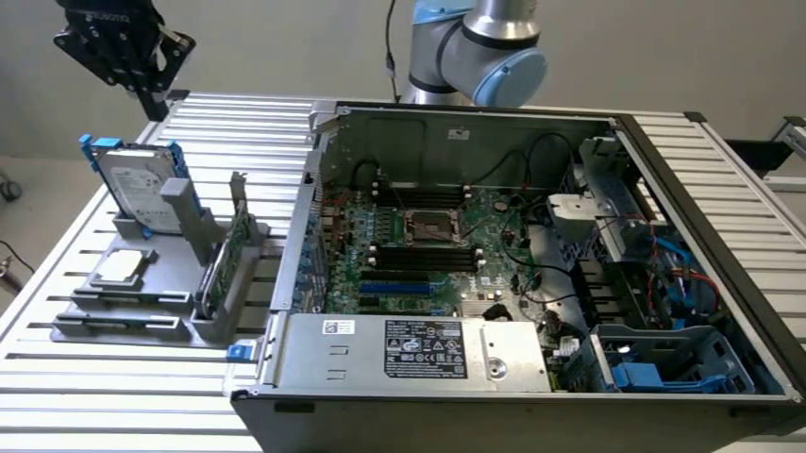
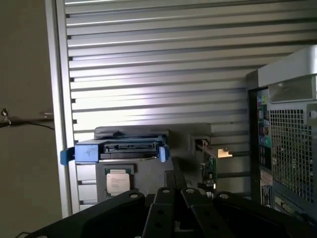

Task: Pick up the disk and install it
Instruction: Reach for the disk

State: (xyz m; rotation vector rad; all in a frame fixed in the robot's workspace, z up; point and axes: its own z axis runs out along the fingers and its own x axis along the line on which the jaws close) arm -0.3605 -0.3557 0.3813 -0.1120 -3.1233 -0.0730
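Observation:
The disk [image 1: 132, 179] stands upright in a grey holder [image 1: 120, 326] at the exterior view's left. It is silver-grey with a white label and blue side rails. My gripper [image 1: 151, 92] hangs above and behind it, well clear and holding nothing. In the wrist view the disk [image 2: 116, 148] appears edge-on, blue rails at both ends. The dark fingers of the gripper [image 2: 173, 192] stand shut together, apart from the disk.
A square silver chip [image 1: 123, 267] and a green circuit card [image 1: 221, 260] share the holder. An open computer case [image 1: 504, 118] fills the exterior view's middle and right, with a blue drive bay [image 1: 655, 368] at its near right corner. Everything rests on a slatted aluminium table [image 1: 75, 396].

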